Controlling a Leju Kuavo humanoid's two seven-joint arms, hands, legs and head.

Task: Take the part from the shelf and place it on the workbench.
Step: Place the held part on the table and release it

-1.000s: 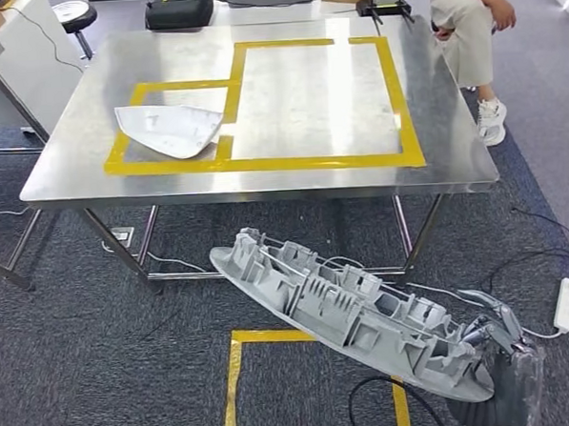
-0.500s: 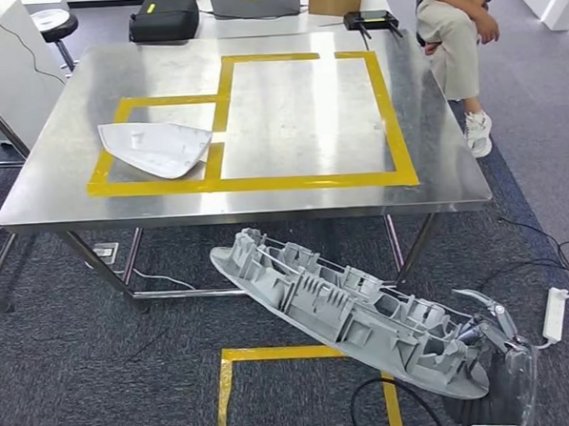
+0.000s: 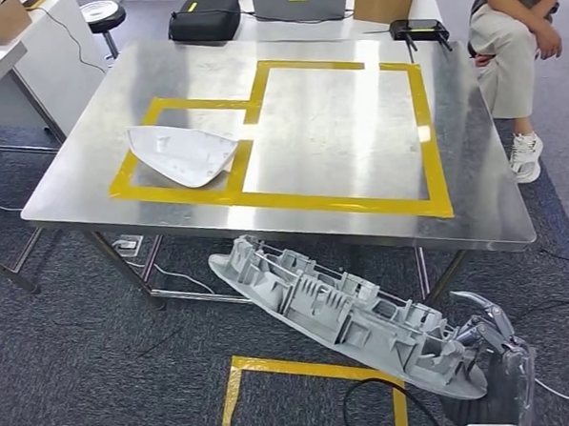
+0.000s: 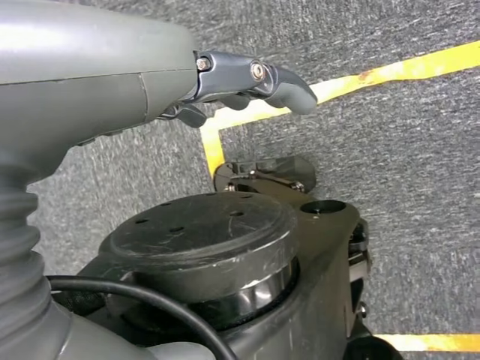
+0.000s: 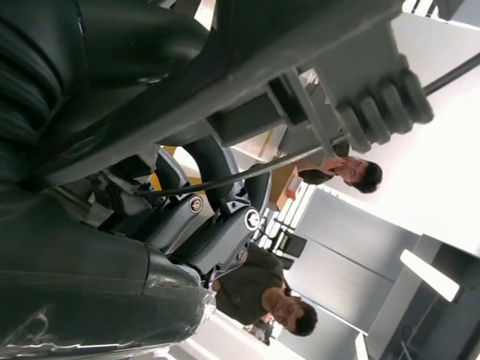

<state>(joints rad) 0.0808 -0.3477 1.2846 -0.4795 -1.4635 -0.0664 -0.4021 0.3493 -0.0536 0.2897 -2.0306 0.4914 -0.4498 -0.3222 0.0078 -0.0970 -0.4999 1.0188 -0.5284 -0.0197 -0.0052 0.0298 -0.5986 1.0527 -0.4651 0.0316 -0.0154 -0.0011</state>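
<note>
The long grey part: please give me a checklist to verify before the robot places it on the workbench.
1. Right hand holds the long grey part by one end: ok.
2. Grip firm enough: cannot tell.
3. Large taped rectangle on the workbench is free: ok.
4. White part lies in the smaller rectangle, out of the way: ok.
5. Grey part is over the bench: not ok, it is still in front of it.
6. Left hand is free: ok.

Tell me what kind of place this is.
Probably a robotics test lab or workshop set up in an office: a steel workbench marked with yellow tape zones, grey carpet with cables, and a long grey moulded part held in the right hand.
</note>
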